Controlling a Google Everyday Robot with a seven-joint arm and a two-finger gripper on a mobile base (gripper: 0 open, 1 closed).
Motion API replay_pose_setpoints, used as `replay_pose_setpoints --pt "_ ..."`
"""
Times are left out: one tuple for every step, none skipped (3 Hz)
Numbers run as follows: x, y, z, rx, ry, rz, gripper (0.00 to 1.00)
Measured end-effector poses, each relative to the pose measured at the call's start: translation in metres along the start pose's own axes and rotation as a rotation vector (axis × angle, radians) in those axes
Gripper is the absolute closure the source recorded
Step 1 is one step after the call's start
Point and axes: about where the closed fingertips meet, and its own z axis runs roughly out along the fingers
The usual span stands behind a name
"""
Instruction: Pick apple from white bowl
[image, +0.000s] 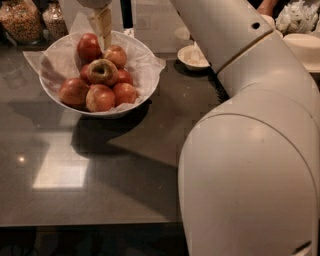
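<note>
Close high view past the arm (250, 150), toward claw (103, 41) at white bowl (125, 111)

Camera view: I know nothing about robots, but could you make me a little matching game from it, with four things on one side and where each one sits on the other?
Things:
1. pale yellow-green apple
2. end effector
3. small white bowl
4. larger glass jar

Places:
A. far left corner of the table
B. top of the pile in the large white bowl
C. hanging over the back of the large white bowl
D. right of the large white bowl, beside the robot arm

Pairs: 1-B, 2-C, 3-D, 4-A.
</note>
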Motion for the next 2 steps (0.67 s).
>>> replay_pose_setpoints --pt "-0.001 0.005 0.008 -0.007 -0.038 0.012 0.00" --pt "-0.011 0.019 0.024 -0.001 -0.114 0.073 0.00"
